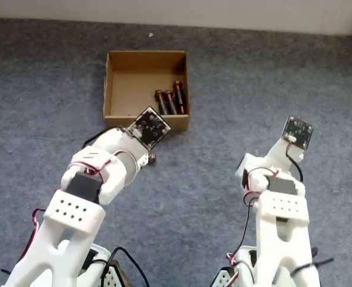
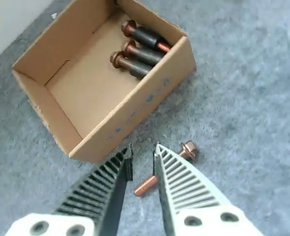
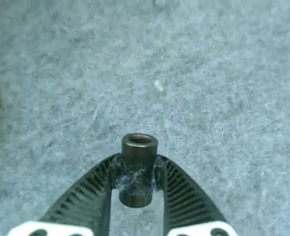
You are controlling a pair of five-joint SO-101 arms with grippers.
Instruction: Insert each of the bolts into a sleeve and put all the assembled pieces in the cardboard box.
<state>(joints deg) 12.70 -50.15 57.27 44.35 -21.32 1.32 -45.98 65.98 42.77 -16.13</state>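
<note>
Grey carpet (image 1: pixel 235 66). The cardboard box (image 1: pixel 146 54) holds three assembled pieces (image 1: pixel 170 100) in one corner. The left gripper (image 2: pixel 142 150), jaws apart, hangs over a loose bolt (image 2: pixel 145 186) by the box's near wall. The right gripper (image 3: pixel 137 166) clamps a sleeve (image 3: pixel 140 146), bore end exposed, presumably to receive it.

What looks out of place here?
One bare bolt lies on the carpet beside the box, below the left gripper; three sleeved bolts sit inside it.

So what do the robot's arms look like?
The left arm and right arm are chunky white plastic with black motor blocks and thin red and black wires. Each wrist carries a small dark square board. The left pincer and right pincer have pointed, ribbed triangle fingers.
</note>
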